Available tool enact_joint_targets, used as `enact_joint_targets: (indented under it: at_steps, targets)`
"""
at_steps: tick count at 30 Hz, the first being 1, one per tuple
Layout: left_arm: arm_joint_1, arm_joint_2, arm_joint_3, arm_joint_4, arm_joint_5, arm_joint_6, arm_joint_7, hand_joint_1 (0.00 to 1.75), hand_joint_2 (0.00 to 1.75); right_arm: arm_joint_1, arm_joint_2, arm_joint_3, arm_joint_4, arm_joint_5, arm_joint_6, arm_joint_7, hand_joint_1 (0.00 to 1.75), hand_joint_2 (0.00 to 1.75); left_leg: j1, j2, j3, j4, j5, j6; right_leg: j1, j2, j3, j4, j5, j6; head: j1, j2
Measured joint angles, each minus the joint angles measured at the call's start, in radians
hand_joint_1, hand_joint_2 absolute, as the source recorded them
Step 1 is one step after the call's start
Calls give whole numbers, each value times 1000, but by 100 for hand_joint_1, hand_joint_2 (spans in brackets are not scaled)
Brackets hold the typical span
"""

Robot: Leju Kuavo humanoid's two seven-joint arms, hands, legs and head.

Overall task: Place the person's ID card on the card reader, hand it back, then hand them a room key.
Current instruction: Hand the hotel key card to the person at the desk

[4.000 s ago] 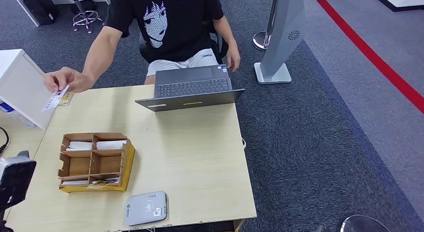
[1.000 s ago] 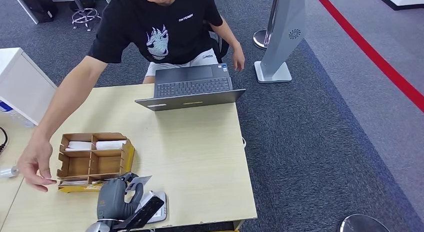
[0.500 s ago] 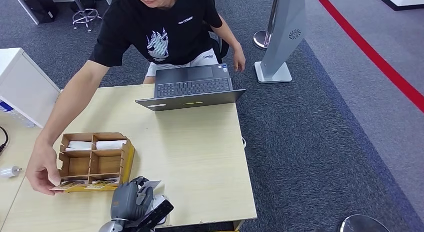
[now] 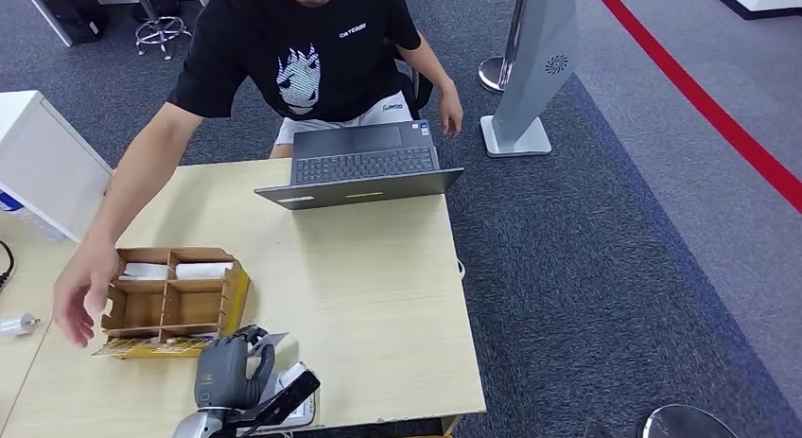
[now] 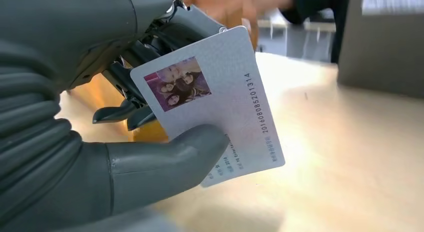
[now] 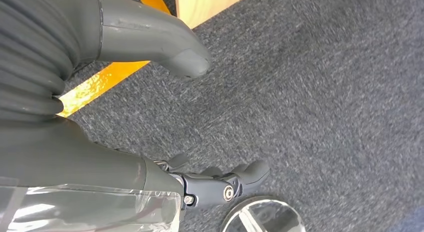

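At the lower left of the head view, the ID card (image 5: 215,111) is gripped by the left robot hand (image 4: 227,370), which has moved slightly forward and left off the card reader (image 4: 301,410), so handing the card back is judged imminent, while the right robot hand (image 6: 150,46) hangs empty, fingers apart.

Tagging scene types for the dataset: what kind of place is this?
Probably a mock hotel check-in desk set up in an office or lab. Signs: a card reader and a cardboard tray of cards on the table, a person seated behind a laptop, and grey carpet.
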Motion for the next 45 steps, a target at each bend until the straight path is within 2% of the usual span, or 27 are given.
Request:
enact_joint_targets:
  at_steps: [5,10,16,20,23,26,30,31,34,35,45]
  targets:
    - [31,0,1,-187,-61,29,26,175,175,-14,0,5,6,39,-1,0,0,175,0,-1,-1,0,0,0,0,-1,-1,0,0,0,0,0]
    - [-12,14,1,-331,-147,23,94,175,175,-42,2,16,22,70,-1,0,0,175,0,-1,-1,0,2,0,0,-1,0,0,1,0,0,0]
    - [-26,23,1,-408,-165,23,109,175,175,-52,3,23,34,75,-1,0,0,175,0,-1,-1,0,2,0,0,-1,0,0,1,0,0,0]
    - [-59,34,1,-442,-235,5,162,175,175,-62,3,29,39,95,2,8,0,175,0,-1,-2,0,2,0,0,-1,-1,0,1,0,0,0]
    - [-112,59,1,-464,-258,-56,238,175,175,-73,3,39,44,118,9,15,0,175,0,-1,-1,0,2,0,0,-1,-1,0,1,0,0,0]
    - [-168,106,-3,-467,-261,-110,344,175,175,-83,3,47,49,135,13,23,0,175,0,-1,-1,0,3,-1,0,-1,-1,1,2,0,0,0]
    - [-221,152,-5,-463,-261,-124,390,175,175,-92,4,58,54,147,15,26,0,175,1,-1,-1,0,4,-1,1,0,-2,1,2,0,0,0]
    - [-230,160,-5,-461,-261,-124,392,168,175,-92,4,60,55,149,15,27,0,175,1,-1,-1,0,4,-2,1,0,-2,2,2,0,-1,0]
    - [-250,175,-5,-459,-261,-127,393,37,175,-94,4,63,58,151,15,27,0,175,1,0,-1,0,4,-2,1,0,-2,2,2,0,-1,0]
    - [-254,178,-5,-459,-261,-128,393,0,175,-94,4,64,59,152,15,27,0,175,1,0,-2,0,4,-2,1,1,-2,2,2,0,-1,0]
    - [-212,177,-8,-518,-261,-140,346,0,175,-90,5,63,61,135,17,16,0,175,0,-1,-4,0,3,-1,1,0,-3,0,2,0,-1,0]
